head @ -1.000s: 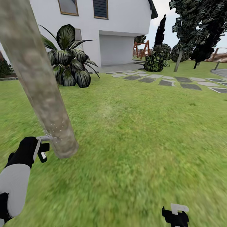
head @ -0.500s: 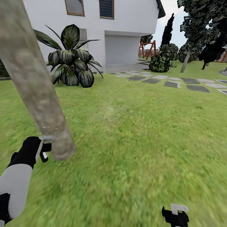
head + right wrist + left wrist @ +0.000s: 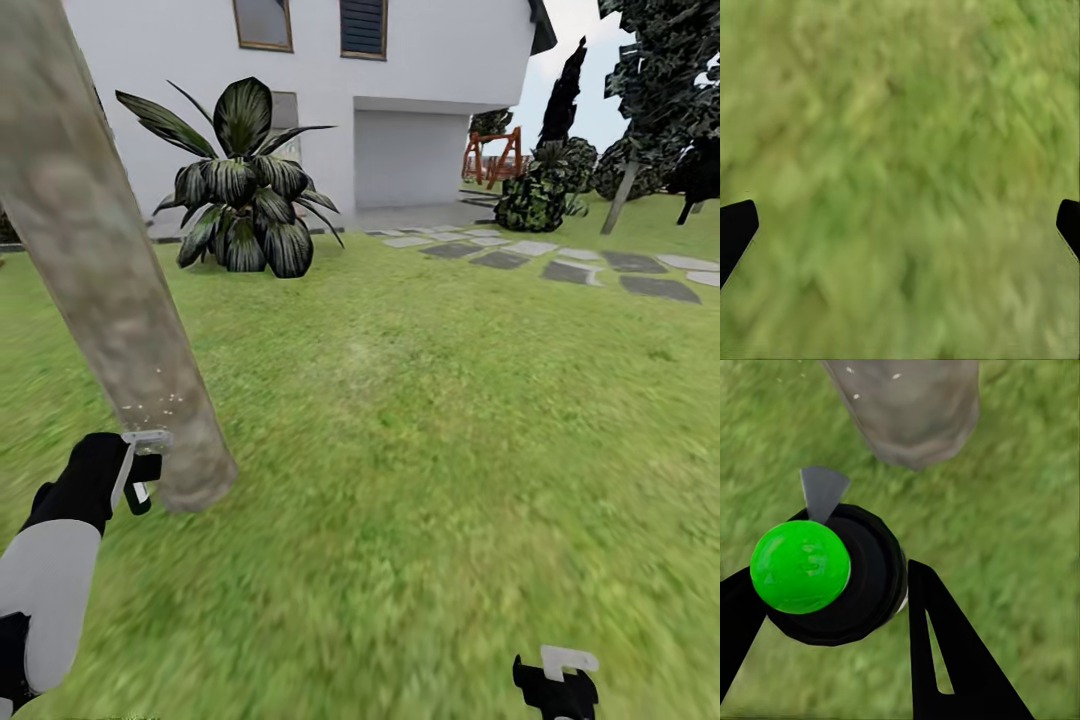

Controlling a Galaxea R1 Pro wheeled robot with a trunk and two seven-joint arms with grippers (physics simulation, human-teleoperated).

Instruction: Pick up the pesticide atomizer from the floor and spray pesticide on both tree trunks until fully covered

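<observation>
Atomizer: a dark bottle [image 3: 840, 577] with a green cap is seen in the left wrist view, clamped between the black fingers of the left gripper [image 3: 135, 478]; its grey nozzle [image 3: 147, 437] is held just beside the trunk.
Trunk: a thick mottled grey-beige column [image 3: 110, 270], leaning, is met by grass [image 3: 420, 420] at its base; pale droplets are dotted just above the nozzle.
Right gripper: it [image 3: 556, 680] is held low over grass, fingertips [image 3: 735, 229] spread wide, nothing held.
Step judged: spraying the lower trunk.
Advice: the nozzle should be kept aimed at bark and swept upward and around, so no patch is missed.
Background: a broad-leafed plant [image 3: 245, 190] and a white house [image 3: 420, 80] are seen beyond.
</observation>
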